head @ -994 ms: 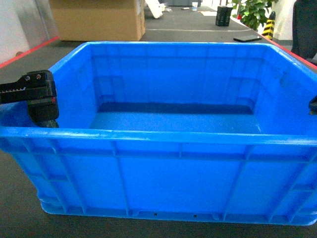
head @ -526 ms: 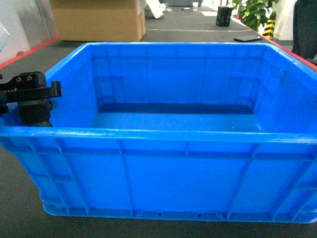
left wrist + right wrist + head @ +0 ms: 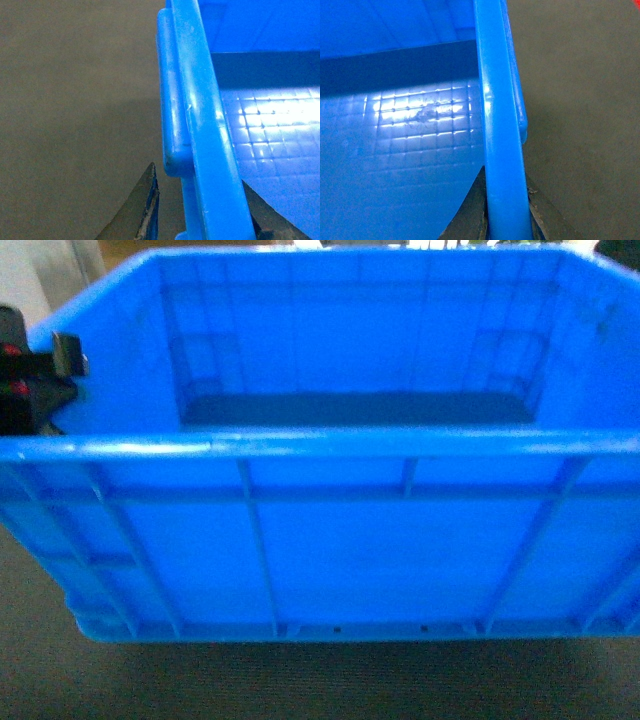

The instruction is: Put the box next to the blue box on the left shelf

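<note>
The box, a big bright blue ribbed crate with an open top, fills the head view. My left gripper straddles its left rim, one black finger outside and one inside. In the left wrist view the rim runs between the left gripper's fingers; the outer fingertip shows a small gap to the wall. In the right wrist view my right gripper is shut on the right rim, both fingers pressed against it. The right gripper is outside the head view. The left shelf and the other blue box are out of view.
Dark grey floor lies below the box and beside both its walls. The box blocks nearly everything ahead in the head view.
The box has risen and grown larger in the head view, and the left gripper has gone up with it. The cardboard carton and the plant behind have dropped out of sight.
</note>
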You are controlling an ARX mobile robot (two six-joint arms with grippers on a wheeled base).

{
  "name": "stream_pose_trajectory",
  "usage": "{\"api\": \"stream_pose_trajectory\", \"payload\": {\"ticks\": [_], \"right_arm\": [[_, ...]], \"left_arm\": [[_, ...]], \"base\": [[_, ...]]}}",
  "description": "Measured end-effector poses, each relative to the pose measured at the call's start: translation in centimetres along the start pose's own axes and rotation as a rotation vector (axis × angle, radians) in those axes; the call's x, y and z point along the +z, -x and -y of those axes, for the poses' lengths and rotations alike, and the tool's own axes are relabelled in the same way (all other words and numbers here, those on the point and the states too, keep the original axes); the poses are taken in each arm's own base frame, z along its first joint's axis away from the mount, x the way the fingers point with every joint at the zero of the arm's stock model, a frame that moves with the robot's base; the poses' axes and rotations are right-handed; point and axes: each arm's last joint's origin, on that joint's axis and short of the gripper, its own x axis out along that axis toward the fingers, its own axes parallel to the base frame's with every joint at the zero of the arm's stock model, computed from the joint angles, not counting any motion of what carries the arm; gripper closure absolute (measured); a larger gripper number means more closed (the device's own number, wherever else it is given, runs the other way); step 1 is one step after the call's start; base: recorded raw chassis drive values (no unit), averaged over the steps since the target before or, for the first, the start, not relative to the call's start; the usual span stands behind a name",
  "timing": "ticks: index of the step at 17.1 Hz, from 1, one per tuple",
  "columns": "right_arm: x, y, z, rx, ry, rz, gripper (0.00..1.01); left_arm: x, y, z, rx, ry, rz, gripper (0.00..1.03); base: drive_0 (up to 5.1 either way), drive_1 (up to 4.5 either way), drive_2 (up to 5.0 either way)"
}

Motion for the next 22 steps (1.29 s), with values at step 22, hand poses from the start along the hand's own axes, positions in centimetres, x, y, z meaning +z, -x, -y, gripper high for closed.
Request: {"api": "stream_pose_trajectory", "payload": {"ticks": [22], "right_arm": [[-1.0, 8.0, -1.5, -0.027, 0.029, 0.245, 0.91]], "left_arm": [[1.7, 8.4, -0.7, 0.053, -0.057, 0.288, 0.71]], "base": [[0.0, 0.00, 0.0]]}}
